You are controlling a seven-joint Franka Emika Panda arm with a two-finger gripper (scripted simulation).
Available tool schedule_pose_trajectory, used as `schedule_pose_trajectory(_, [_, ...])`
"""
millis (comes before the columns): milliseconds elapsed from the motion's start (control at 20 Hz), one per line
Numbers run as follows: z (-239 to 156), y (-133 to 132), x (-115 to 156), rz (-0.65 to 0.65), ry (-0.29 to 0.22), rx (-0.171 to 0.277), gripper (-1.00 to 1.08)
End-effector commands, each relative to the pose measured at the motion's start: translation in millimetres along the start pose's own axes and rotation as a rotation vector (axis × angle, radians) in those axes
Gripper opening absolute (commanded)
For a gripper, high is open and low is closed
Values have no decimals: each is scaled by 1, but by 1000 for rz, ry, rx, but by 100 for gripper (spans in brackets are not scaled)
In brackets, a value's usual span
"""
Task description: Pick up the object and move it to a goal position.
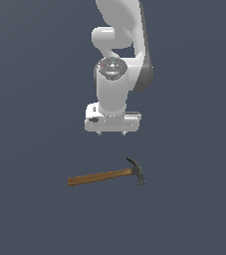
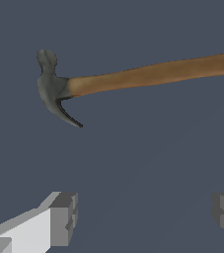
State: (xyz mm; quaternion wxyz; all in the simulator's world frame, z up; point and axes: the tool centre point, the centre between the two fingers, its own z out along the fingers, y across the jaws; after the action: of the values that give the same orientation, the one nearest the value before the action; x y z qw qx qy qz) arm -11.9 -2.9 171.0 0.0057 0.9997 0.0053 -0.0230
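Hammer (image 1: 106,175) lying flat, no readable markings, gripper (image 1: 112,133) above, jaws spread, empty.

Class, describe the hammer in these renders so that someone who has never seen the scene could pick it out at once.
Start from the white robot arm hanging into the exterior view from above, its end effector open and empty. Below it, flat on the plain dark blue-grey floor, lies the hammer. It is the only loose object there: a long brown wooden handle with a dark grey clawed head at the exterior view's right end.

Claw hammer (image 1: 107,175) lies flat (wooden handle, grey head).
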Motion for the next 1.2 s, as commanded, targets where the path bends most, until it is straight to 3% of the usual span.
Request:
schedule_pose_trajectory(0, [0,0,0,0,0,0,100])
schedule_pose_trajectory(450, [0,5,-6,-8,-17,-30,100])
schedule_pose_trajectory(1150, [6,6,2,89,-13,-22,100])
